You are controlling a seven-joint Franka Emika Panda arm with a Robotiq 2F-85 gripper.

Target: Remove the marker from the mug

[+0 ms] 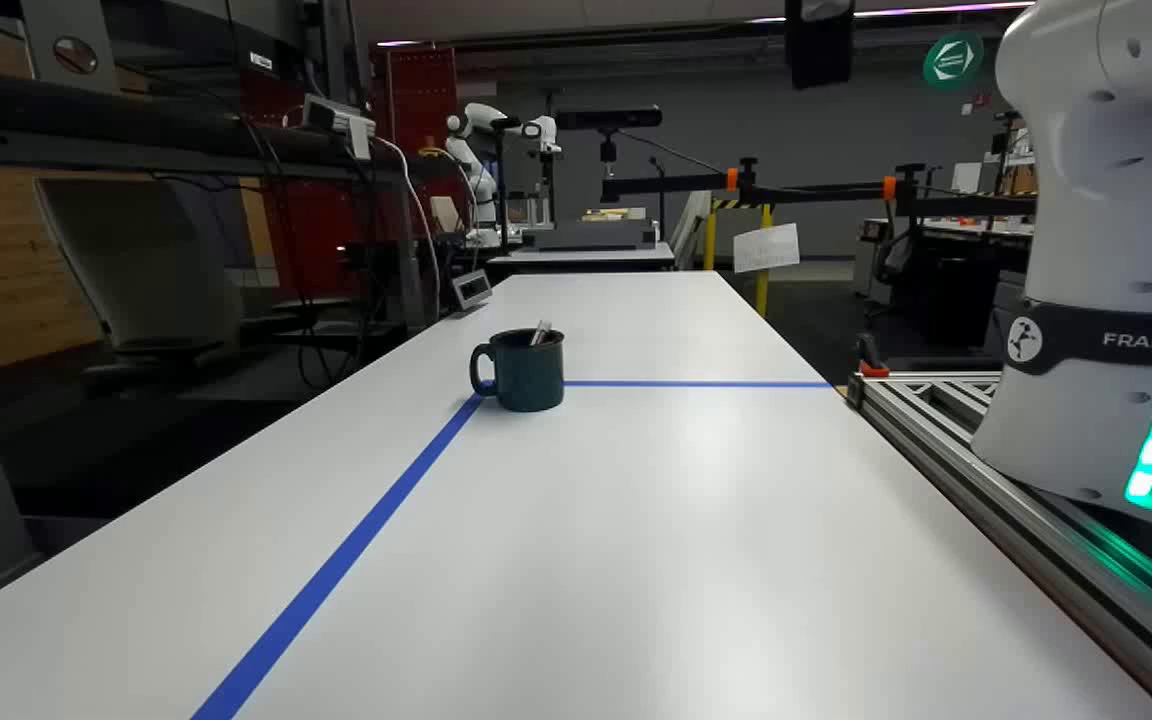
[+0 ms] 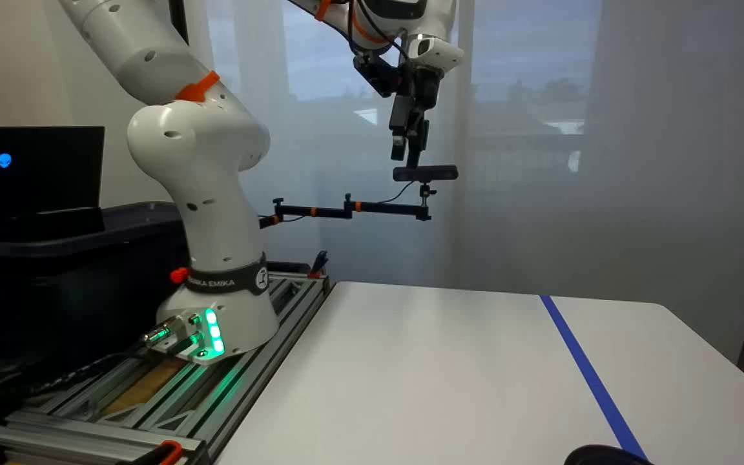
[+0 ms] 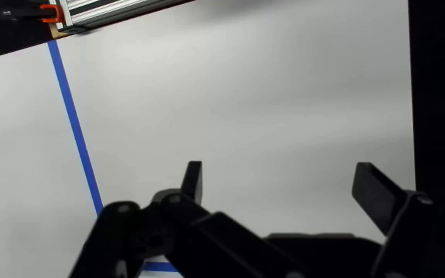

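Observation:
The dark teal mug point(image 1: 528, 374) stands upright on the white table in an exterior view, by the corner of the blue tape, with its loop handle at that view's left. The marker point(image 1: 542, 332) is in the mug; only a short greyish end leans out above the rim, the rest is hidden inside. In an exterior view only a dark curved part of the mug point(image 2: 604, 456) shows at the bottom edge, and the marker does not show there. My gripper point(image 2: 407, 155) is high above the table, away from the mug. In the wrist view the gripper point(image 3: 278, 173) is open with nothing between its fingers.
Blue tape point(image 1: 361, 535) runs along and across the white table point(image 1: 676, 560). The metal rail frame point(image 2: 262, 361) with the robot base borders one table edge. A camera on a jointed arm point(image 2: 385, 208) stands behind. A small grey device point(image 1: 472, 290) sits at the table's far edge.

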